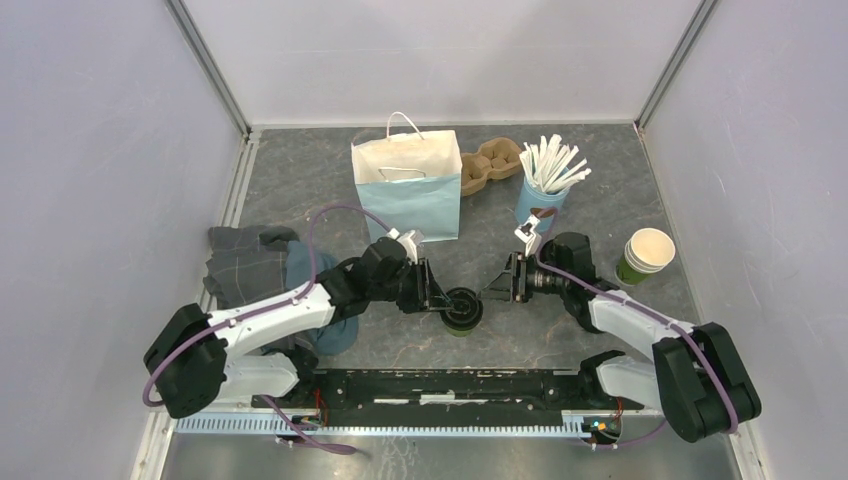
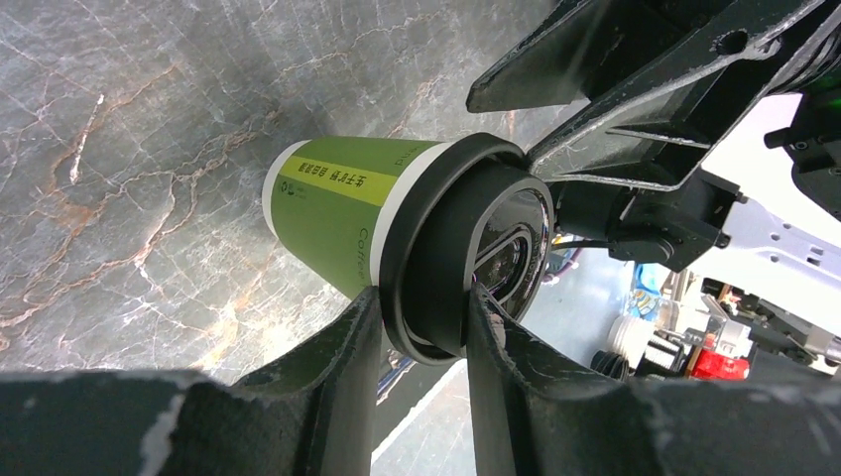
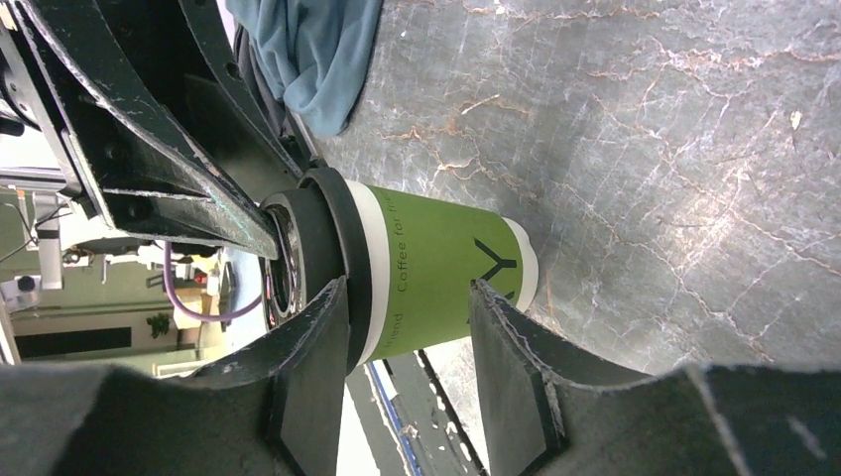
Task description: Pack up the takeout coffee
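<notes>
At the near middle of the table (image 1: 330,170), the left gripper (image 2: 421,297) held its jaws narrow on the black lid (image 2: 446,268) of the takeout coffee (image 1: 463,308). One finger sat above the rim and one under it, touching on both sides as far as the wrist view showed. The cup stood upright between the two grippers. The right gripper (image 3: 407,288) faced it from the other side, jaws half parted, clamped on nothing I could make out. A rim pinch could pop a snap-on lid, so the lift probably wanted a gentle squeeze, a level cup and the second gripper steadying the wall. The crumpled cloth (image 1: 250,265) looked soft; the blue bag (image 1: 410,195) was thin paper, open-topped; the cup was smooth, tapered green paper; the lid was hard, glossy plastic; the table was veined like grey stone.
</notes>
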